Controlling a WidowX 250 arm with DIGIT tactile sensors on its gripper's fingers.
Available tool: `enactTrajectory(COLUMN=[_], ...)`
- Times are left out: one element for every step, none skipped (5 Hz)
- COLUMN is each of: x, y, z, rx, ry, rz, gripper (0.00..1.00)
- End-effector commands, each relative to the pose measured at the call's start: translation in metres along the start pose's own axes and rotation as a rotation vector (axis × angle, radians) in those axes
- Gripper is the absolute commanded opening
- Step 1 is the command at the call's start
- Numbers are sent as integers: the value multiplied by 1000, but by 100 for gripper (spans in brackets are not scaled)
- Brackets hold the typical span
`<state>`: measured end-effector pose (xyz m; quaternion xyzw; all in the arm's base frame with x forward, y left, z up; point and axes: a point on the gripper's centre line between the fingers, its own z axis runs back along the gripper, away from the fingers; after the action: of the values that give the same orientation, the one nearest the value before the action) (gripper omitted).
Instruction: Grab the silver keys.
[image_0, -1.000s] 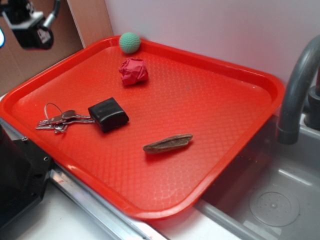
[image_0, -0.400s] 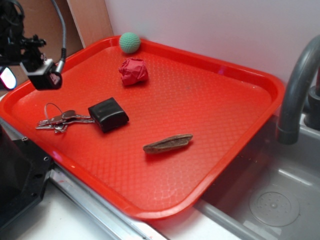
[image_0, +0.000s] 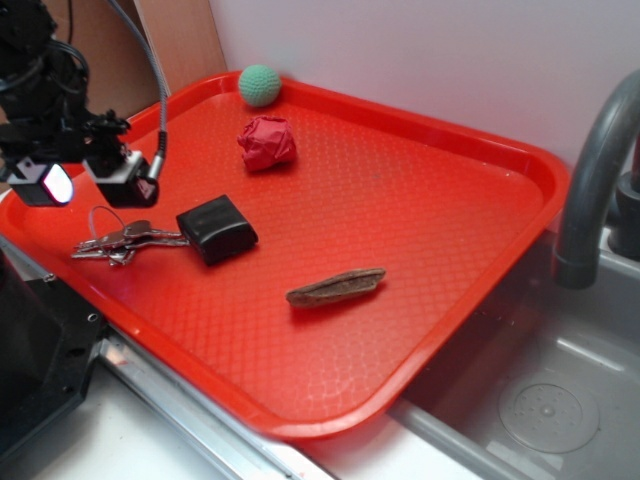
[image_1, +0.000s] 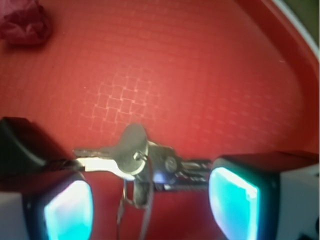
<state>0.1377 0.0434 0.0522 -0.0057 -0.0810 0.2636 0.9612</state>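
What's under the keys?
Only the red tray. The keys lie flat on it between the open pincer's fingers. The bit of tray right beneath the keys is covered.

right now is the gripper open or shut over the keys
Open. In the wrist view the gripper has its two glowing pads wide apart, with the silver keys lying flat on the red tray between them, not clamped.
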Motion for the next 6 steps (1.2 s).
enactTrajectory(x=[-3,-6,-5,-2,11,29], y=[-6,-7,-10,-13,-22,-32], z=[-14,-12,-11,-5,22,70], rx=[27,31,38,74,135,60], ry=[75,94,112,134,143,133], rz=[82,97,86,46,-165,-410], gripper=[0,0,0,0,0,0])
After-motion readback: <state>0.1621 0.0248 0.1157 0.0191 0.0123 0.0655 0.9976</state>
